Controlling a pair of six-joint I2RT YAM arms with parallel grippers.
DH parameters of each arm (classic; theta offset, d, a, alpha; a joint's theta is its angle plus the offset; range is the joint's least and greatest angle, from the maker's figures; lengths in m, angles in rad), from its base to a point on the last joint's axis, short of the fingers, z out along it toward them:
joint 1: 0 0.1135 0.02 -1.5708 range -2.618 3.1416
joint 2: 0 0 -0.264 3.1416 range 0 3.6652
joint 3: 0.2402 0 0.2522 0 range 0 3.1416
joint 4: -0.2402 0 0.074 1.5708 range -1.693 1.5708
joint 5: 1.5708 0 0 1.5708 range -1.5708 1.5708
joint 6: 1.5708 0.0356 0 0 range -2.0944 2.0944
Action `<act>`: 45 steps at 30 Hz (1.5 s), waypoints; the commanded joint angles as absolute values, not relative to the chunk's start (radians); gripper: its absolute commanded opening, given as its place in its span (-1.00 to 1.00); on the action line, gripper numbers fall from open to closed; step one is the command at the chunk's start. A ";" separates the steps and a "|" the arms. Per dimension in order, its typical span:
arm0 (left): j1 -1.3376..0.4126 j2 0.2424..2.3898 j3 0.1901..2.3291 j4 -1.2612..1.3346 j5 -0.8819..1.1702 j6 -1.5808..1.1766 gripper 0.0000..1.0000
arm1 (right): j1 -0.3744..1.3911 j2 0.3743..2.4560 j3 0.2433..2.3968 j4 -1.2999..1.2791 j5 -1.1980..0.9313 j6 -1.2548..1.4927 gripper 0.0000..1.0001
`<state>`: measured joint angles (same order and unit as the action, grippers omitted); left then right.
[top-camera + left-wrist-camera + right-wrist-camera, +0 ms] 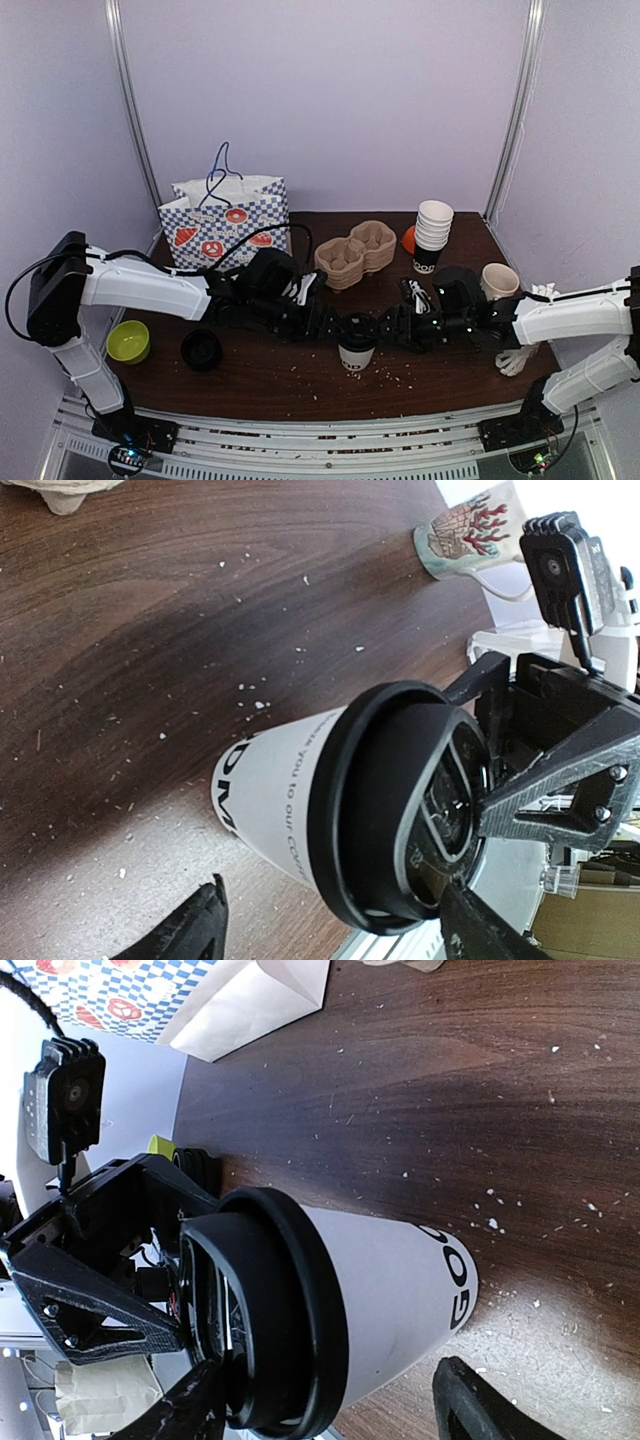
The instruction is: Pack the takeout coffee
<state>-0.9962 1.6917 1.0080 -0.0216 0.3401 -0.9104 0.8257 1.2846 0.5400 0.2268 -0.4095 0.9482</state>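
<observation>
L gripper [331,326], jaws spread wide & holding nothing, sits just left of the takeout coffee [357,352] (upright, lid on, mid-front of the table [270,385]), w/ R gripper [393,329] just right of it, jaws likewise wide, the cup's top framed between each pair of fingers.

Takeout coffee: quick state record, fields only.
cup: takeout coffee, upright on table, front centre
lid: black lid, on
left gripper: open, fingers either side of cup
right gripper: open, fingers either side of cup
bag: paper bag, standing back left, apart from cup
packed: not yet
</observation>
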 commanded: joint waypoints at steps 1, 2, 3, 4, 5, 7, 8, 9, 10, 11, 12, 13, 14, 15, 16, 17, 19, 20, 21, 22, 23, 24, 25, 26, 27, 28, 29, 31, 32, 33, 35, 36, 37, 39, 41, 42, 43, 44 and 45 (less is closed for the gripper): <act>-0.999 1.708 0.959 -0.032 0.329 -0.903 0.43 | 0.832 1.322 0.487 0.206 -0.401 0.945 0.39; -0.999 1.711 0.953 -0.029 0.329 -0.902 0.41 | 0.832 1.328 0.479 0.210 -0.399 0.946 0.38; -0.999 1.714 0.945 -0.025 0.330 -0.903 0.39 | 0.832 1.334 0.472 0.218 -0.399 0.947 0.37; -0.999 1.719 0.935 -0.018 0.332 -0.904 0.37 | 0.831 1.340 0.462 0.227 -0.397 0.948 0.36; -0.999 1.724 0.924 -0.010 0.336 -0.907 0.36 | 0.832 1.346 0.454 0.234 -0.397 0.951 0.35; -0.999 1.733 0.907 0.006 0.342 -0.911 0.33 | 0.832 1.351 0.439 0.246 -0.394 0.955 0.34; -0.999 1.738 0.900 0.012 0.343 -0.912 0.31 | 0.833 1.353 0.434 0.250 -0.391 0.957 0.33; -0.999 1.743 0.894 0.018 0.346 -0.913 0.30 | 0.833 1.355 0.430 0.251 -0.388 0.959 0.32; -0.999 1.746 0.888 0.024 0.350 -0.913 0.28 | 0.832 1.358 0.426 0.252 -0.384 0.960 0.31; -0.999 1.751 0.884 0.030 0.351 -0.914 0.26 | 0.831 1.361 0.423 0.254 -0.381 0.961 0.30; -0.999 1.752 0.880 0.034 0.352 -0.914 0.25 | 0.832 1.363 0.418 0.256 -0.379 0.964 0.28; -0.999 1.753 0.876 0.036 0.354 -0.913 0.24 | 0.833 1.365 0.417 0.257 -0.379 0.966 0.27; -0.999 1.751 0.875 0.037 0.354 -0.913 0.23 | 0.832 1.363 0.416 0.263 -0.382 0.970 0.27; -0.999 1.747 0.875 0.038 0.354 -0.913 0.24 | 0.831 1.356 0.413 0.273 -0.389 0.973 0.28; -0.999 1.738 0.878 0.039 0.355 -0.909 0.29 | 0.831 1.345 0.415 0.279 -0.394 0.978 0.32; -0.999 1.728 0.882 0.038 0.357 -0.903 0.36 | 0.831 1.330 0.425 0.278 -0.400 0.977 0.37; -0.999 1.705 0.903 0.021 0.355 -0.891 0.53 | 0.831 1.300 0.457 0.255 -0.413 0.965 0.49; -0.999 1.695 0.920 0.010 0.353 -0.882 0.60 | 0.831 1.285 0.477 0.243 -0.413 0.960 0.53; -0.999 1.687 0.949 -0.015 0.350 -0.868 0.67 | 0.831 1.271 0.495 0.231 -0.412 0.957 0.57; -0.999 1.683 0.973 -0.040 0.342 -0.857 0.72 | 0.831 1.258 0.512 0.221 -0.410 0.955 0.60; -0.999 1.678 0.997 -0.061 0.339 -0.841 0.76 | 0.830 1.250 0.527 0.213 -0.409 0.953 0.62; -0.999 1.675 1.020 -0.080 0.335 -0.831 0.79 | 0.830 1.243 0.544 0.203 -0.407 0.951 0.64; -0.999 1.671 1.036 -0.092 0.333 -0.825 0.82 | 0.830 1.237 0.560 0.194 -0.407 0.948 0.65; -0.999 1.664 1.050 -0.098 0.332 -0.820 0.85 | 0.831 1.233 0.573 0.185 -0.405 0.946 0.67; -0.999 1.657 1.060 -0.103 0.329 -0.820 0.88 | 0.830 1.229 0.586 0.179 -0.403 0.945 0.68; -0.999 1.650 1.068 -0.105 0.327 -0.819 0.90 | 0.829 1.224 0.594 0.173 -0.399 0.945 0.69; -0.999 1.645 1.074 -0.106 0.323 -0.821 0.92 | 0.828 1.221 0.598 0.171 -0.392 0.944 0.70; -0.998 1.637 1.076 -0.102 0.304 -0.826 0.94 | 0.822 1.218 0.599 0.176 -0.381 0.947 0.71; -0.994 1.636 1.074 -0.101 0.295 -0.832 0.94 | 0.818 1.219 0.595 0.186 -0.375 0.950 0.71; -0.986 1.640 1.070 -0.098 0.293 -0.839 0.94 | 0.814 1.222 0.590 0.204 -0.368 0.963 0.71; -0.965 1.641 1.044 -0.066 0.304 -0.867 0.91 | 0.809 1.229 0.577 0.252 -0.353 0.984 0.69; -0.958 1.641 1.027 -0.038 0.313 -0.882 0.89 | 0.807 1.235 0.570 0.270 -0.351 0.995 0.68; -0.951 1.642 1.011 -0.012 0.322 -0.894 0.86 | 0.805 1.245 0.568 0.286 -0.351 1.002 0.66; -0.943 1.646 0.993 0.015 0.336 -0.907 0.81 | 0.804 1.269 0.565 0.307 -0.359 1.010 0.62; -0.941 1.655 0.989 0.025 0.345 -0.908 0.77 | 0.803 1.292 0.561 0.332 -0.379 1.017 0.57; -0.939 1.661 0.987 0.028 0.346 -0.909 0.74 | 0.804 1.303 0.559 0.340 -0.389 1.018 0.56; -0.938 1.664 0.986 0.033 0.349 -0.910 0.70 | 0.802 1.311 0.558 0.343 -0.392 1.020 0.54; -0.935 1.668 0.981 0.040 0.355 -0.910 0.67 | 0.803 1.319 0.557 0.345 -0.397 1.020 0.53; -0.933 1.671 0.977 0.044 0.357 -0.913 0.63 | 0.802 1.326 0.554 0.345 -0.401 1.020 0.51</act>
